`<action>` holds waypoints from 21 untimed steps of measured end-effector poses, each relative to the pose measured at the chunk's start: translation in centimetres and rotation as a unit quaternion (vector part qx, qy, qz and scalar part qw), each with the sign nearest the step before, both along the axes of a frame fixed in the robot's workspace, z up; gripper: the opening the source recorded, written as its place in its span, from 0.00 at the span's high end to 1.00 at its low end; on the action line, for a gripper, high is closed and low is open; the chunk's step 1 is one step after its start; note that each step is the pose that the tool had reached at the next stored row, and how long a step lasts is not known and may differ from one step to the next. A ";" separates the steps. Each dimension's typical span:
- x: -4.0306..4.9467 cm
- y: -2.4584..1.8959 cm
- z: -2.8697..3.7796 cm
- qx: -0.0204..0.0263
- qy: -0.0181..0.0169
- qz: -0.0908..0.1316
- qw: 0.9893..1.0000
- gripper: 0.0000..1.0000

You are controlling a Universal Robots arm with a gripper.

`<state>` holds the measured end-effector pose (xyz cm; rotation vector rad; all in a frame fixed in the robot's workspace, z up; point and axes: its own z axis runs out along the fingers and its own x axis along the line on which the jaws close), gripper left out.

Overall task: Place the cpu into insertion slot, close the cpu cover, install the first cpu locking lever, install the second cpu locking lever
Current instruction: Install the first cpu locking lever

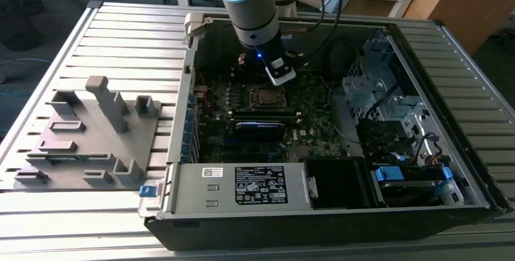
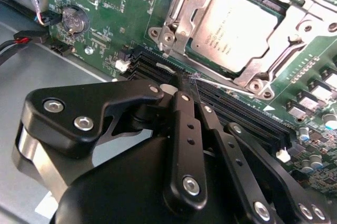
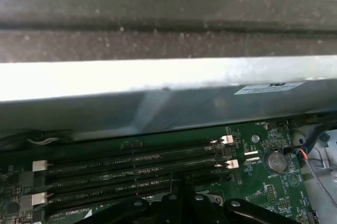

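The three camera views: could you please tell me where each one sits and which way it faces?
Exterior view: off the arm, high up, looking down into the open computer case; the arm and gripper show.
Second wrist view: on the wrist, looking past the gripper at the cpu under its cpu cover.
First wrist view: on the wrist, looking across the memory slots toward a grey metal wall; the gripper's black linkage shows.
Shared: both wrist views show the memory slots and the coin battery.
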<state>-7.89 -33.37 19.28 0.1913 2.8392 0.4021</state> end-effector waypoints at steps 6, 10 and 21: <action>0.00 0.14 -0.09 -0.010 -0.001 0.000 1.000 0.89; 0.00 0.15 -0.17 -0.016 -0.002 -0.003 1.000 0.89; -0.01 0.27 -0.20 -0.016 -0.002 -0.025 1.000 0.89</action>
